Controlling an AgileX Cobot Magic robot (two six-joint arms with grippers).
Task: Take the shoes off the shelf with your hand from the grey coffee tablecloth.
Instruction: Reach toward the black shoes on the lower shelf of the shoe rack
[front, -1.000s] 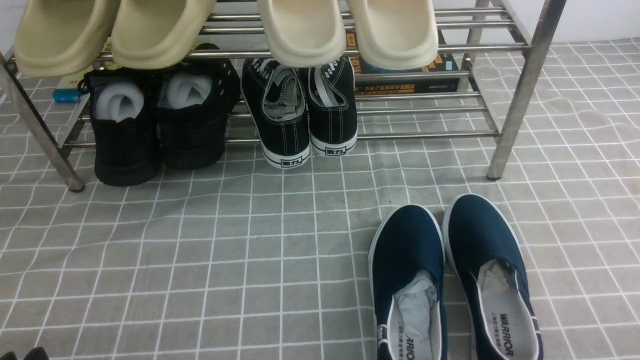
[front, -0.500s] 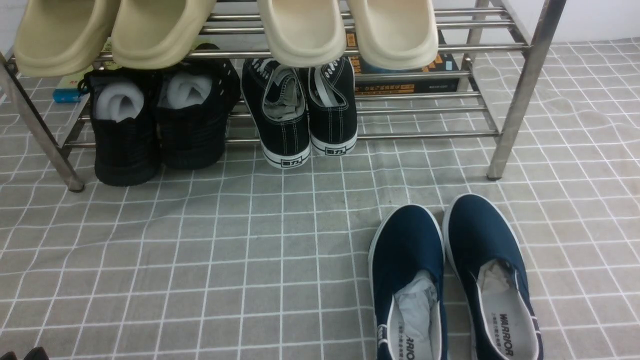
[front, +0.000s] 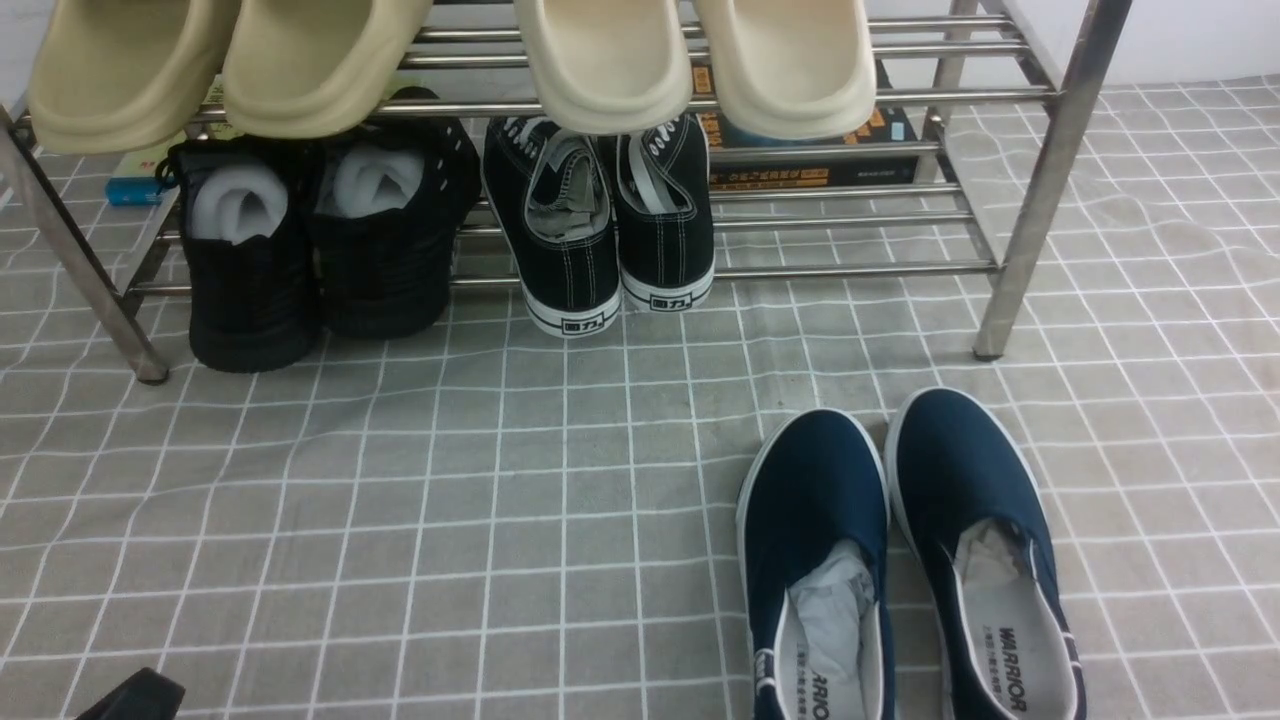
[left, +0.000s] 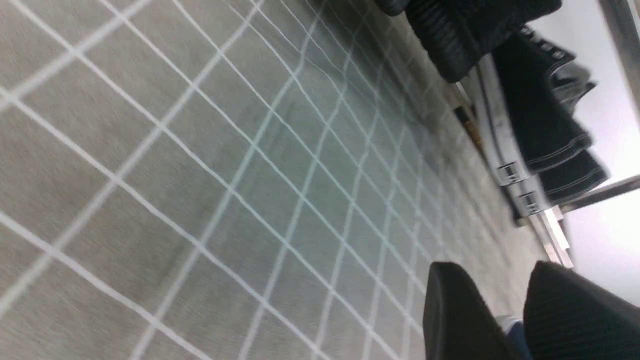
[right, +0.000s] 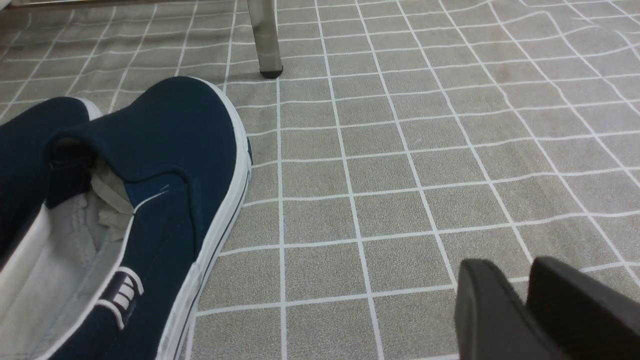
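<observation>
Black knit-mesh shoes (front: 300, 270) on shiny steel-bar shelf (front: 850, 269); grid-lined tablecloth (front: 500, 500) wrinkled.

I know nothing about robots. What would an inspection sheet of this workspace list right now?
Surface: grey checked cloth, slightly wrinkled.
Job's things: black mesh shoes on the shelf's lower tier, left side, paper-stuffed, untouched.
Clutter: canvas sneakers beside them; beige slippers on upper tier; navy slip-ons on the cloth in front; box seen through the bars.
End effectors: left end effector open, empty, low over the cloth; right end effector empty, near the slip-ons, gap unclear.
Cables: nothing seen.
Surroundings: pale wall behind.
</observation>
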